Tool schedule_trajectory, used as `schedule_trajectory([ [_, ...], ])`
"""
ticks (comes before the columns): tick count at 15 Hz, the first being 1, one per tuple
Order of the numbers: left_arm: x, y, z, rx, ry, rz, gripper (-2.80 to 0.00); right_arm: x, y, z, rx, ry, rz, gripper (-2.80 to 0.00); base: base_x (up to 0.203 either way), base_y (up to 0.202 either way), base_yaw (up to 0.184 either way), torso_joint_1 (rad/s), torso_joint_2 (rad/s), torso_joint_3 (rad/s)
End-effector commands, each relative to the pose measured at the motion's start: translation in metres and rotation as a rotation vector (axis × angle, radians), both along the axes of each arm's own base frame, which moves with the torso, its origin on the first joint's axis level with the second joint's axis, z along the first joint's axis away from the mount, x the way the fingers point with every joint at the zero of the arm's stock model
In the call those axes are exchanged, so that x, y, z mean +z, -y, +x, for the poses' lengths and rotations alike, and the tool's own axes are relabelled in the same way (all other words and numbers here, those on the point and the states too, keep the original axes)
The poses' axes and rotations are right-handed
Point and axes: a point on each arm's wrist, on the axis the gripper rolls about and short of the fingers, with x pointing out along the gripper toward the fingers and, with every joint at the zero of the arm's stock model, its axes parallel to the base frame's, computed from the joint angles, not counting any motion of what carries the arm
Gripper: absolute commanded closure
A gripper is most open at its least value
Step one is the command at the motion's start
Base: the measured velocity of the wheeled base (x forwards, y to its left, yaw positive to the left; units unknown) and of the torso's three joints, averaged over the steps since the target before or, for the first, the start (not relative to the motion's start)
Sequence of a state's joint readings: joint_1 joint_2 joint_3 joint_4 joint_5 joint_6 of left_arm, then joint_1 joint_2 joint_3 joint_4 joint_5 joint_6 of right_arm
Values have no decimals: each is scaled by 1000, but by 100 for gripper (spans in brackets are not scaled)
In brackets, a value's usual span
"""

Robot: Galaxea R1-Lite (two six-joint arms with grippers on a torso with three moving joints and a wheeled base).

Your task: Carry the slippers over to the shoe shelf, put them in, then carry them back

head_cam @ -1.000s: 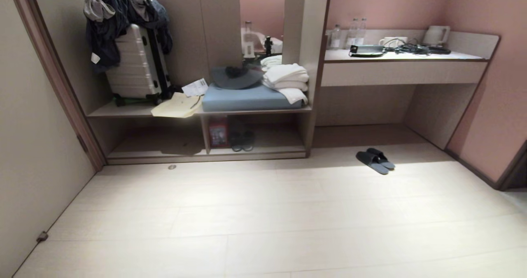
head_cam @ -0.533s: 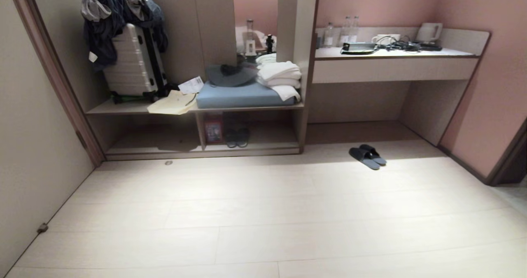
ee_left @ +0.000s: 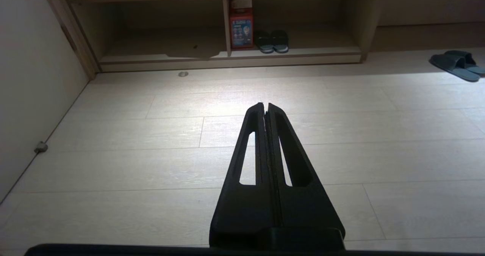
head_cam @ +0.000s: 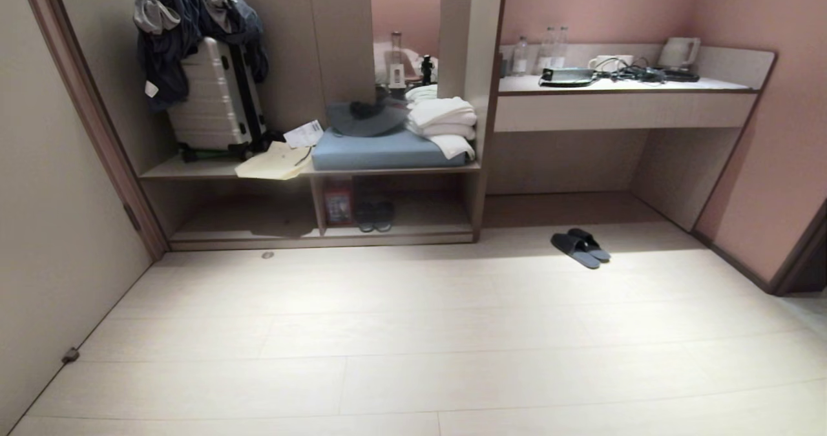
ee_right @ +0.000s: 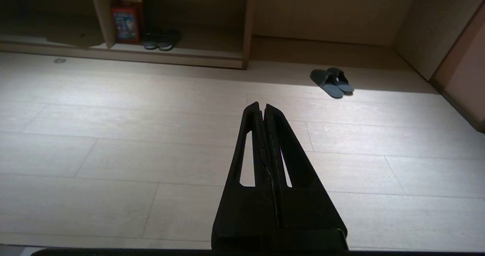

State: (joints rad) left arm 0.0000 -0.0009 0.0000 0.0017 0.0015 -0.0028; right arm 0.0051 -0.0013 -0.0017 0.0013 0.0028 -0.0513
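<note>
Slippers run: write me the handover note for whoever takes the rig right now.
Left end effector: shut, empty, above bare floor.
Right end effector: shut, empty, above bare floor.
The slippers: side by side on the floor, in front of the recess under the desk top, to the right of the shoe shelf.
The shelf's right compartment already holds another dark pair and a red box.
Done: nothing.
Left: pick the slippers up, put them in the shelf, bring them back.

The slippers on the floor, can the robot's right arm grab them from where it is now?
Probably not yet. The slippers lie far ahead of the right gripper, with bare floor between. Nothing blocks the way, but its fingers are shut and look too far off.
</note>
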Motion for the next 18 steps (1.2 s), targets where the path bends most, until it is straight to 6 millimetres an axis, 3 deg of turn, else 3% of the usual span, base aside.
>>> schedule_trajectory([
  [1, 0, 0, 0, 0, -1, -1, 0, 0, 0, 0, 1, 0, -2, 0, 0, 0, 0, 0, 0, 0],
  [18, 0, 0, 0, 1, -1, -1, 0, 0, 0, 0, 1, 0, -4, 0, 0, 0, 0, 0, 0, 0],
])
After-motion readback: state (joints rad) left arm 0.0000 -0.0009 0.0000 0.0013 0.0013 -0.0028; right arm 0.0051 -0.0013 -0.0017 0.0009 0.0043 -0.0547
